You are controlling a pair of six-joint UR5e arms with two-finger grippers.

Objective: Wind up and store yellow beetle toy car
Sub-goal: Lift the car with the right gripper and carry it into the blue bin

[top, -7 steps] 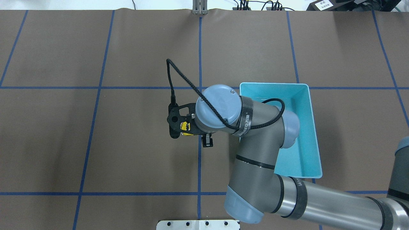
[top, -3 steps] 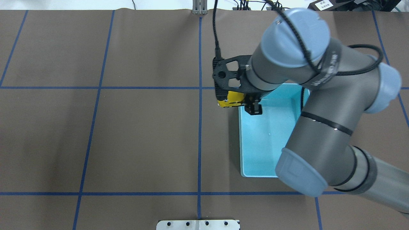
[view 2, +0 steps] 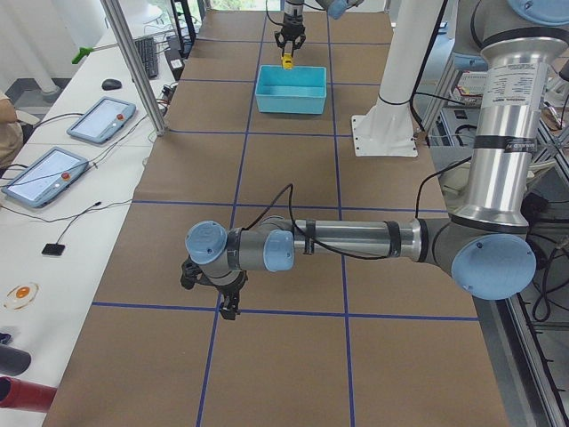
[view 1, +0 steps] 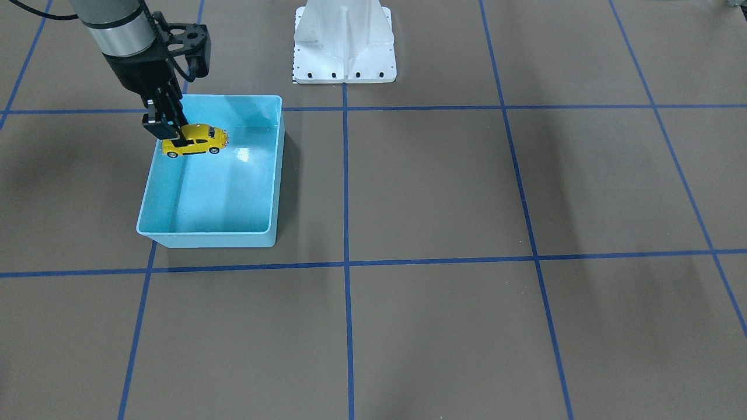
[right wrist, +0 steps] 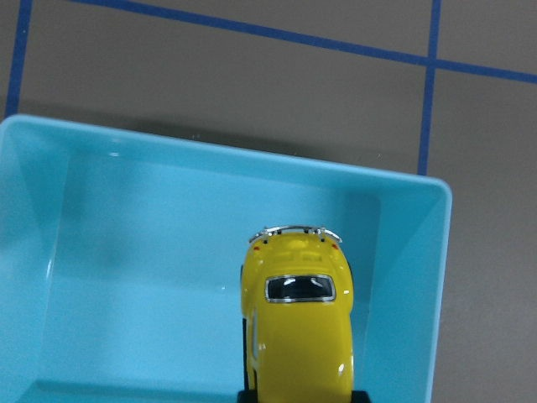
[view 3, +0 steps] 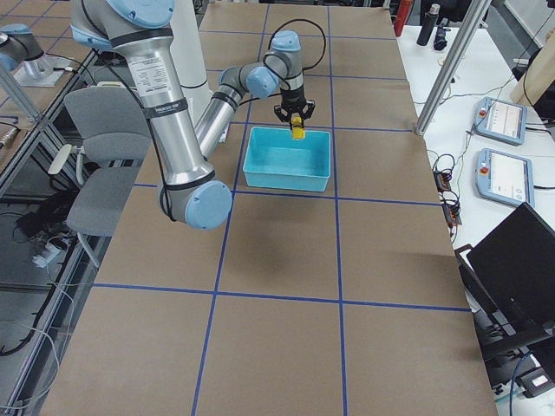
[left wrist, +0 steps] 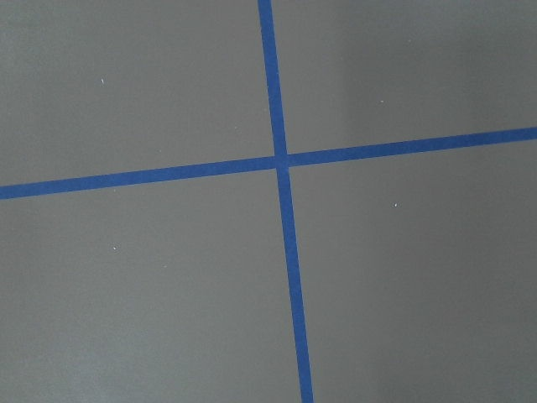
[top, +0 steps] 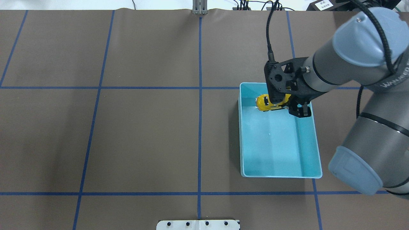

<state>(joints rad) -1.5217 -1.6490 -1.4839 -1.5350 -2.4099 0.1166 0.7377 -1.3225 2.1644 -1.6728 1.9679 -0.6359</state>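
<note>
Glossy yellow beetle toy car (view 1: 195, 140) — smooth plastic bin (view 1: 204, 239) — matt table (view 1: 467, 186).

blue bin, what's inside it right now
The blue bin shows a bare floor. The yellow beetle toy car hangs over one end, clamped in the right end effector. The patch of floor directly under the car is bare too.

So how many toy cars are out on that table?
1. The yellow beetle toy car is pinched in the right arm's fingers, held over the light-blue bin. No other car shows in any view.
</note>
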